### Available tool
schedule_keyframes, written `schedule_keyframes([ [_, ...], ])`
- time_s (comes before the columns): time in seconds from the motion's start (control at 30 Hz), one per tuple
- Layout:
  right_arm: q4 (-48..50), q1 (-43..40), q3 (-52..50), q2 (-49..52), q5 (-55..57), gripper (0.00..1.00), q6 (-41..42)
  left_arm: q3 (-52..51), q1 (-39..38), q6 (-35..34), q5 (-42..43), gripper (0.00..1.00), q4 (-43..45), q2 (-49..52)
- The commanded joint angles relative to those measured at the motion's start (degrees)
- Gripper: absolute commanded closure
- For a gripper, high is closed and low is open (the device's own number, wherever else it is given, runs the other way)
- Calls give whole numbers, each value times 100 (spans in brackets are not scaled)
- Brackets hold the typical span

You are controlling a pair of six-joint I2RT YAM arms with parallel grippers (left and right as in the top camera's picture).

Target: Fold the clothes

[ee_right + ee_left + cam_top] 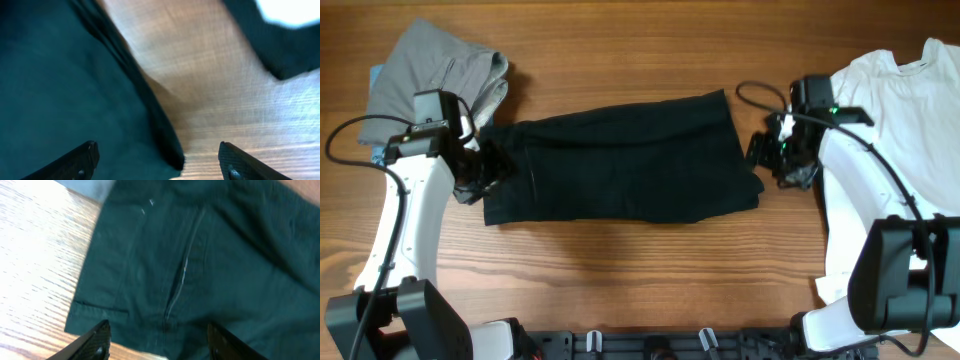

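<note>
A plain black garment (pixel 620 160) lies folded flat across the middle of the table. My left gripper (pixel 488 170) is open at its left end; in the left wrist view the jaws (pixel 157 342) straddle the dark cloth (pixel 200 270) near a seam. My right gripper (pixel 765 155) is open at the garment's right end; in the right wrist view its jaws (pixel 157 162) straddle the cloth's edge (pixel 60 90) and bare wood. A white T-shirt (pixel 905 110) lies at the far right under my right arm. A grey piece (pixel 435 65) lies at the back left over a blue piece (pixel 377 75).
The wooden table (pixel 620 270) shows in front of and behind the black garment. My right arm crosses the white T-shirt. A black cable (pixel 760 90) loops near the right gripper.
</note>
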Motion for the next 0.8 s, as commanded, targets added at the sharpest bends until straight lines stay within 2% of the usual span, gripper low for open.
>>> schedule_keyframes([
  [0.0,166,-4,-531,216,-179,16,-59,63,-219,382,70,37,-160,70],
  [0.1,651,-4,-870,223,-914,16,-234,63,-343,378,70,36,-157,70],
  [0.17,975,-4,-999,225,-1268,19,-243,63,-402,380,70,33,-76,70],
  [0.2,1093,-4,-1029,225,-1329,39,-216,63,-444,378,70,32,7,70],
  [0.27,1117,-4,-1027,223,-1305,65,-219,63,-452,378,70,32,26,70],
  [0.3,1113,-11,-1027,223,-1276,74,-219,61,-450,380,70,32,20,70],
  [0.33,1071,-66,-1027,188,-1143,91,-208,63,-450,378,70,31,-17,70],
  [0.37,1012,-109,-1021,155,-1040,96,-168,61,-450,378,70,31,-31,70],
  [0.53,-59,-610,-831,-227,302,96,745,61,-452,378,70,30,-79,70],
  [0.63,-402,-905,-778,-568,503,95,623,61,-455,378,72,29,-13,83],
  [0.67,-374,-942,-778,-656,348,89,350,61,-457,378,72,29,9,87],
  [0.7,-332,-960,-776,-791,26,62,-66,61,-457,378,72,29,50,107],
  [0.77,-289,-957,-763,-964,-278,44,-72,61,-481,376,72,32,133,149],
])
